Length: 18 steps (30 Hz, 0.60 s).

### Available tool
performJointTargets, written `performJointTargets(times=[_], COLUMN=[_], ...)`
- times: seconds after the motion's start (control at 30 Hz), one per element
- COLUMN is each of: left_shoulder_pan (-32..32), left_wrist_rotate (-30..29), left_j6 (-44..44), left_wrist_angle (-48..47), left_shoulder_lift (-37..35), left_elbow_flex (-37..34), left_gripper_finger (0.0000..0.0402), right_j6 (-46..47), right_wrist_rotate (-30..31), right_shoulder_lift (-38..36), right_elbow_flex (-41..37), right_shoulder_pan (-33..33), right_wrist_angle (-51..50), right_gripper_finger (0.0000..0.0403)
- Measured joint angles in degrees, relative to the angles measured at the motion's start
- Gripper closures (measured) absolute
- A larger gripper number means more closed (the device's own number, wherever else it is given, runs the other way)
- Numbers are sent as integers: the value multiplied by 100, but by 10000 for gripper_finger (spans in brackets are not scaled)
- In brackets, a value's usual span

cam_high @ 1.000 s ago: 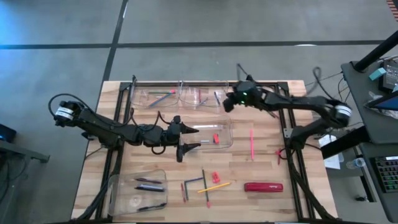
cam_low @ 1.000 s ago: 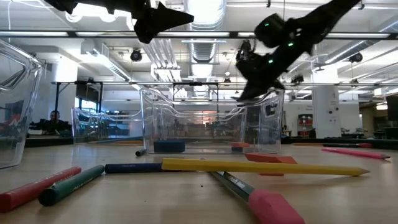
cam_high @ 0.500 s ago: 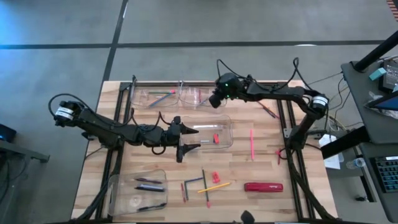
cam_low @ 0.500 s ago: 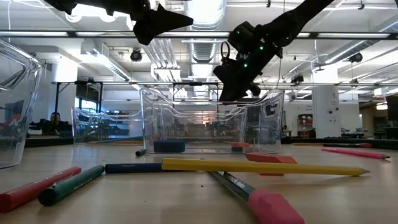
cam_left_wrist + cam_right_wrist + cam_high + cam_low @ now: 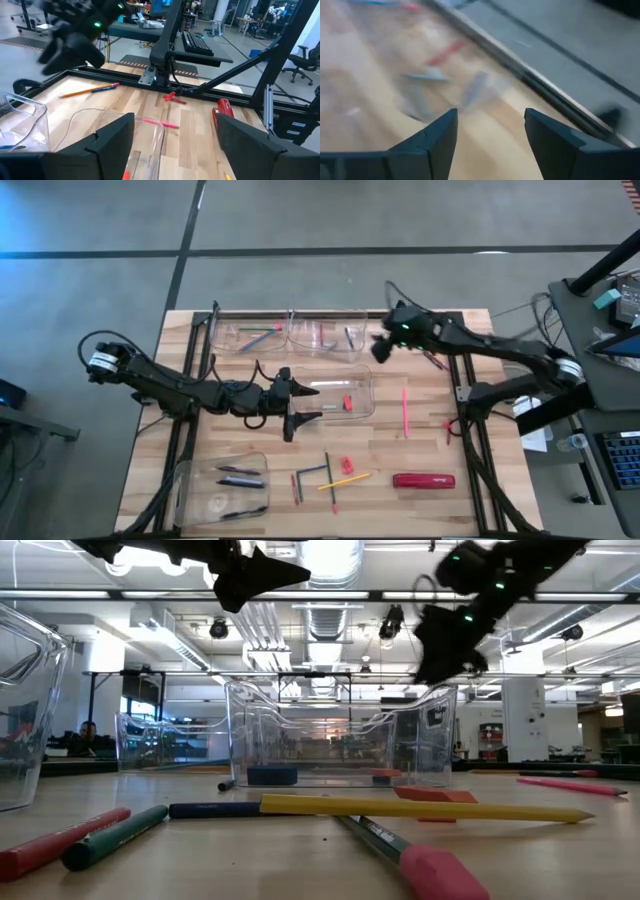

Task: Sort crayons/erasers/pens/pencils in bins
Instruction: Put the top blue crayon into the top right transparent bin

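Observation:
Four clear bins stand on the table: two at the far edge (image 5: 250, 335) (image 5: 325, 335), one in the middle (image 5: 340, 395) and one near left (image 5: 222, 488). The middle bin holds a red eraser (image 5: 347, 402). Another eraser (image 5: 346, 466), a yellow pencil (image 5: 346, 478) and dark sticks (image 5: 312, 480) lie on the near table. My left gripper (image 5: 318, 402) (image 5: 175, 125) hangs open over the middle bin's left end, with nothing between its fingers. My right gripper (image 5: 378, 350) (image 5: 490, 120) is open and raised just right of the far right bin.
A pink stick (image 5: 405, 410) and a short red one (image 5: 448, 430) lie right of the middle bin. An orange pencil (image 5: 90, 90) lies near the right rail. A large red oblong object (image 5: 424, 479) sits near right. The far bins hold a few coloured sticks (image 5: 262, 333).
My right gripper first swung toward the table's left, low over the far right bin. It has since pulled back toward the right and risen clear of the bin's rim. My left arm has kept still.

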Motion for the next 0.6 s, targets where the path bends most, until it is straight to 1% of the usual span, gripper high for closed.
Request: performJointTargets(times=[0.1,0.13,0.2,0.3,0.47,0.6], left_shoulder_pan=[0,0,0,0,0,0], left_wrist_rotate=[0,0,0,-2,-2,-2], left_j6=[0,-2,-2,-4,-7,-7], left_wrist_angle=[1,8,43,138,185,196], left_shoulder_lift=[0,0,0,36,149,210], left_elbow_flex=[0,0,0,0,2,2], left_gripper_finger=[134,134,134,134,134,134], right_j6=[435,542,726,1051,1576,1651], right_wrist_rotate=[842,1032,1218,1270,1219,809], right_shoulder_lift=[-677,-854,-1130,-1327,-1242,-952], right_elbow_flex=[-853,-1108,-1565,-2067,-2507,-2652], right_shoulder_pan=[-32,-34,-47,-213,-783,-1243], right_wrist_angle=[96,98,99,106,88,90], right_gripper_finger=[182,182,183,183,183,183])
